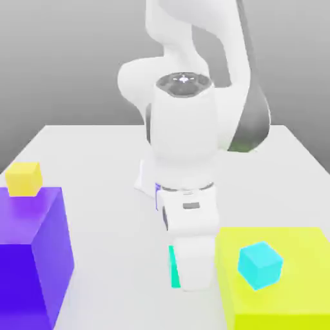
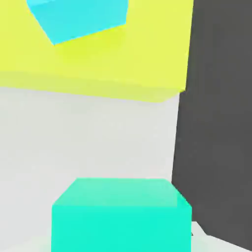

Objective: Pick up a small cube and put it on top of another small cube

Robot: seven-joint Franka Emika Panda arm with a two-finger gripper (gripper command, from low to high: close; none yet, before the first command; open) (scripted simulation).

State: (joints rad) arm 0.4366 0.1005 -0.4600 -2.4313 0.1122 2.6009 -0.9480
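One small teal-green cube (image 1: 174,267), likely light, stiff and unfragile, sits clamped in the gripper (image 1: 193,283), between the purple and lime-yellow blocks; opposite flat faces, mid-height, should hold best.

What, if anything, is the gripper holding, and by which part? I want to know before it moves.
The small teal-green cube, apparently by opposite side faces; exactly where the fingertips press can't be told.
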